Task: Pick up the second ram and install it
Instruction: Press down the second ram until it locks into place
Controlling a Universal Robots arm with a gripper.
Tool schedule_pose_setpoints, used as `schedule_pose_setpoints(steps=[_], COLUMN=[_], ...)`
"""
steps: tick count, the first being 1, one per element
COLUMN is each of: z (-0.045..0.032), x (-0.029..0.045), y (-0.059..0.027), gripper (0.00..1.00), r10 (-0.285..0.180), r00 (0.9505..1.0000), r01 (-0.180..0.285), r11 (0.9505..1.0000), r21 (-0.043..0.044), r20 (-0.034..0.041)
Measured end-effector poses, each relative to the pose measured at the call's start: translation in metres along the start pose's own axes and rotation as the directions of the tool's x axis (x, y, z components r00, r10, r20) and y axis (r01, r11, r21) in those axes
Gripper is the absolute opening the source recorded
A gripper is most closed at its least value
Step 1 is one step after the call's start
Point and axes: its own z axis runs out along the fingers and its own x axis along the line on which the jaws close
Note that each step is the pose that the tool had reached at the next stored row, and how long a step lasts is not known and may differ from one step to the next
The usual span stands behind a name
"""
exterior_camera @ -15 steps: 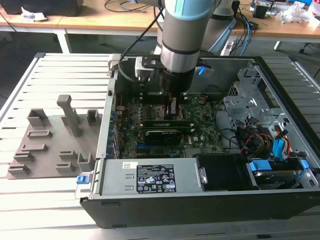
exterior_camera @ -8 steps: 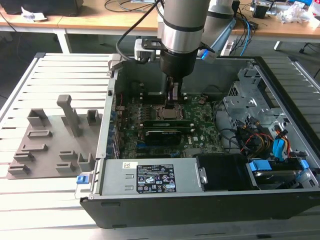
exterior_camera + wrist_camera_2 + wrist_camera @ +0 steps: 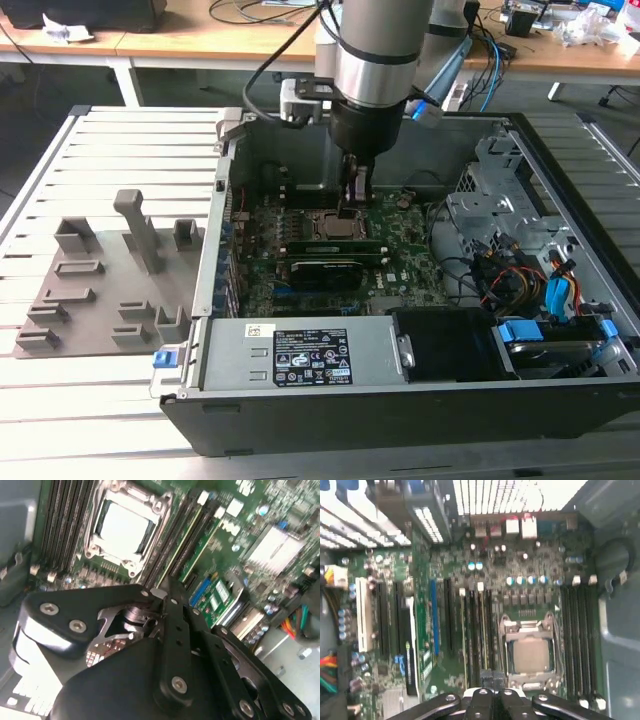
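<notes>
End effector above the memory slots beside the CPU socket

The end effector (image 3: 352, 195) is pressed together over the slots; the second ram (image 3: 176, 547) appears seated in its slot just beyond the fingertips, judged nearly installed, beside the CPU socket (image 3: 529, 655) on the motherboard (image 3: 400, 265).

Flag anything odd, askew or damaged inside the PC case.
Nothing stands out. The gripper hangs over the motherboard beside the CPU socket; the slots next to it look straight and undamaged.
</notes>
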Motion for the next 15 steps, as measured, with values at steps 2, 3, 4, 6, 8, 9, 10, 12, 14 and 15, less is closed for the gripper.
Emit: schedule_pose_setpoints(steps=[2, 3, 4, 6, 8, 9, 10, 12, 14, 15], z=[0.0074, 0.0116, 0.0148, 0.0201, 0.0266, 0.0352, 0.0379, 0.0443, 0.0492, 0.0504], x=[-0.0015, -0.0021, -0.0023, -0.0024, -0.0023, -0.0023, -0.0023, -0.0022, -0.0021, -0.0019], y=[-0.0241, -0.0341, -0.0383, -0.0403, -0.0405, -0.0409, -0.041, -0.0412, -0.0413, -0.0414], gripper=[0.11, 0.11, 0.11, 0.11, 0.11, 0.11, 0.11, 0.11, 0.11, 0.11], r10=[-0.001, -0.003, -0.005, -0.007, -0.009, -0.016, -0.018, -0.025, -0.032, -0.034], r00=[1.0, 1.0, 1.0, 1.0, 1.0, 0.9999, 0.9998, 0.9997, 0.9995, 0.9994], r01=[0.001, 0.003, 0.005, 0.007, 0.009, 0.016, 0.018, 0.025, 0.032, 0.034], r11=[1.0, 1.0, 1.0, 1.0, 0.9999, 0.9998, 0.9998, 0.9997, 0.9995, 0.9994], r21=[-0.006, -0.0068, -0.0068, -0.007, -0.007, -0.007, -0.007, -0.0071, -0.0074, -0.0076], r20=[-0.0023, -0.0025, -0.0024, -0.0026, -0.0028, -0.0029, -0.0029, -0.0024, 0.0015, 0.0035])
